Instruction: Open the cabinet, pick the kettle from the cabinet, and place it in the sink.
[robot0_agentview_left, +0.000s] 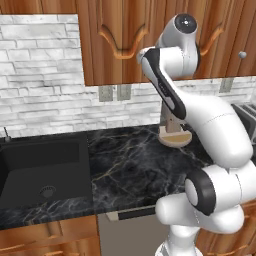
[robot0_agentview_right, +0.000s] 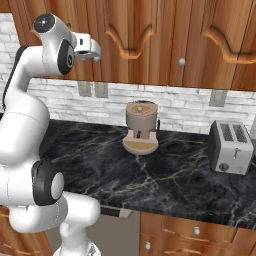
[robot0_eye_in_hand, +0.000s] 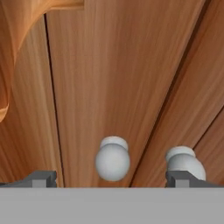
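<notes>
Hand view: claw (robot0_eye_in_hand: 112, 179) faces the cabinet (robot0_eye_in_hand: 118, 74) knobs (robot0_eye_in_hand: 112, 162).

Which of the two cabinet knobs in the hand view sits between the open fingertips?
The left knob; the other knob is right beside the right-hand fingertip.

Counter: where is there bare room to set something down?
Bare: the counter between coffee maker and toaster, and the stretch between sink and coffee maker. Crowded: up at the cabinet, where knobs sit close to the gripper.
</notes>
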